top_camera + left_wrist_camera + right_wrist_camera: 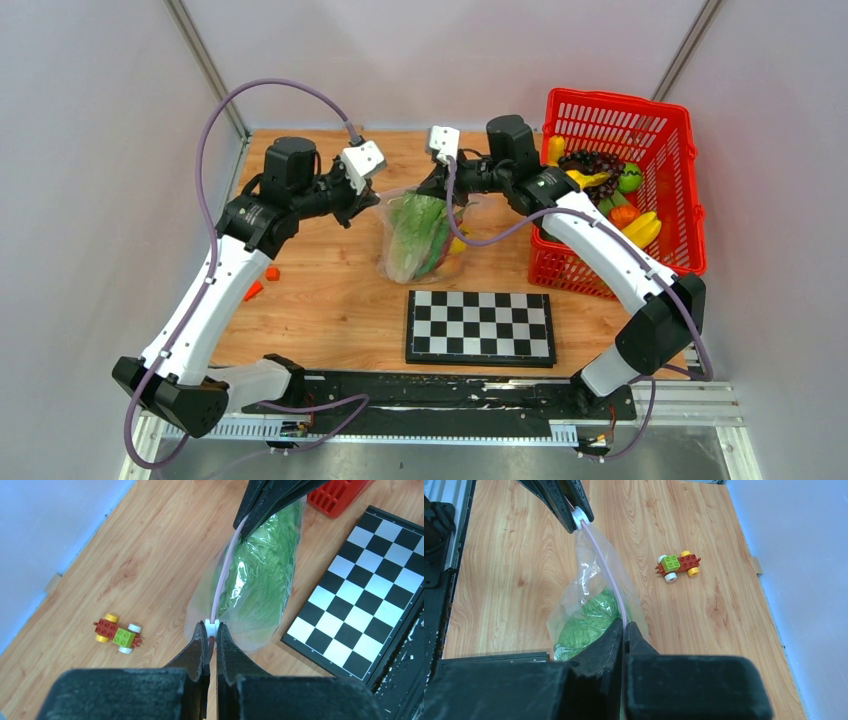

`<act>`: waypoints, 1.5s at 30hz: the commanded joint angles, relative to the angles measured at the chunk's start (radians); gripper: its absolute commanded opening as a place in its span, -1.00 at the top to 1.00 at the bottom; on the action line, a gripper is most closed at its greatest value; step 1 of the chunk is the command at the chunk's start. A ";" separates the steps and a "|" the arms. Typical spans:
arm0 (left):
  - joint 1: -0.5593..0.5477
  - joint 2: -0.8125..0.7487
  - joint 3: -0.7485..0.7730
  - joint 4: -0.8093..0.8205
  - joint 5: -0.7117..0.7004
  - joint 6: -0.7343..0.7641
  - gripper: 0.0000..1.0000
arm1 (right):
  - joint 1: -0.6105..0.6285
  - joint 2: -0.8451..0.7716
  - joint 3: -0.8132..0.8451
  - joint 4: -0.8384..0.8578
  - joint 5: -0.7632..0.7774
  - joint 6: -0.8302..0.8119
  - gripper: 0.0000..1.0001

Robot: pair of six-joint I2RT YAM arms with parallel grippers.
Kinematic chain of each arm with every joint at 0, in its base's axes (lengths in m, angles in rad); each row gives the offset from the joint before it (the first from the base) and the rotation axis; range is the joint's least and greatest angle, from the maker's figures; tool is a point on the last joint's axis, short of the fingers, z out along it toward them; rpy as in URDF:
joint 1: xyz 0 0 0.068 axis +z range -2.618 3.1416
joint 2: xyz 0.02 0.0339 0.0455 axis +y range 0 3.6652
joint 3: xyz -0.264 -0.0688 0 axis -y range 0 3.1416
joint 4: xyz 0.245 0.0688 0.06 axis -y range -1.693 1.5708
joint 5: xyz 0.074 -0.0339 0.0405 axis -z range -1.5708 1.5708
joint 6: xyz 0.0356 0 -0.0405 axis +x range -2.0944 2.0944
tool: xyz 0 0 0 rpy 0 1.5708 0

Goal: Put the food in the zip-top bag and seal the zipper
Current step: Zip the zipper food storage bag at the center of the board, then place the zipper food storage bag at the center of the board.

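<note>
The clear zip-top bag hangs stretched between my two grippers above the wooden table. Green lettuce fills it, and a yellow piece shows at its right side. The pink zipper runs taut from one gripper to the other. My left gripper is shut on the zipper's near end, at the white slider. Partway along, my right gripper is shut on the pink strip.
A red mesh basket with several more toy fruits stands at the right. A folded chessboard lies in front of the bag. A small toy-brick car sits on the wood to the left.
</note>
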 commanded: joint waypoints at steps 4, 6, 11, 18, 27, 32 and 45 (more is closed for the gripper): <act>0.009 -0.057 -0.030 0.128 0.084 -0.063 1.00 | -0.018 -0.046 -0.002 0.016 -0.062 -0.014 0.95; 0.009 -0.055 -0.029 0.134 0.100 -0.068 1.00 | -0.017 -0.036 0.009 0.005 -0.087 -0.013 0.70; 0.008 -0.045 -0.018 0.122 0.177 -0.058 1.00 | 0.001 0.008 0.071 -0.037 -0.140 -0.016 0.19; 0.009 -0.045 -0.009 0.129 0.196 -0.061 1.00 | 0.024 0.055 0.119 -0.095 -0.114 -0.047 0.59; 0.010 -0.065 -0.008 0.063 0.053 -0.045 1.00 | 0.022 -0.001 0.047 0.004 0.088 -0.016 1.00; 0.012 -0.076 -0.001 0.023 -0.043 -0.035 1.00 | 0.001 0.004 0.065 0.034 0.158 0.035 1.00; 0.016 -0.082 -0.056 0.272 -0.104 -0.214 -0.57 | -0.017 0.038 0.160 0.059 0.197 0.060 1.00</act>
